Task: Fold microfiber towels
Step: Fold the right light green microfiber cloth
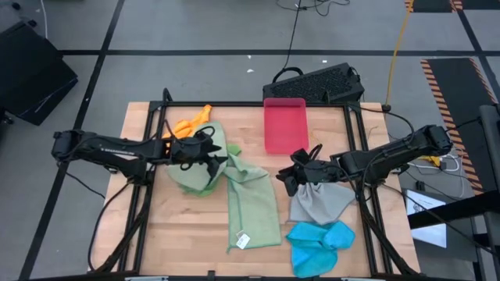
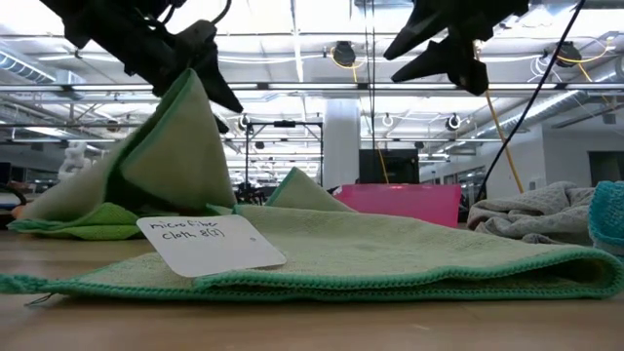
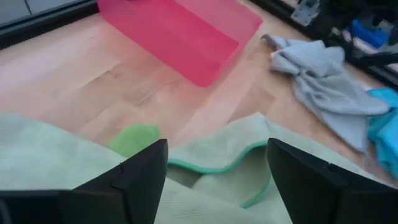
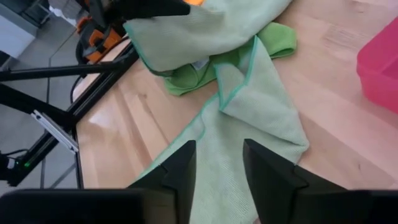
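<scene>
Over the left-centre of the table my left gripper (image 1: 212,158) hovers above the pale sage towel (image 1: 251,204), fingers spread wide with nothing between them — my wrist camera looks straight through the gap at the cloth's green hem. One end of that towel is bunched and peaked under me, draped over the bright green towel (image 1: 190,186); the rest runs flat toward six o'clock, a white paper tag (image 1: 242,241) near its far end. At eleven o'clock from my left gripper the orange towel (image 1: 191,123) lies crumpled. My right gripper (image 1: 293,178) hangs at the sage towel's three o'clock, fingers partly apart and empty. Just past it toward four o'clock lies the grey towel (image 1: 316,204) in a heap, touching the bright blue towel (image 1: 316,246) at its six o'clock. The pink-red tray (image 1: 284,125) rests at twelve o'clock — well apart from the cloths.
</scene>
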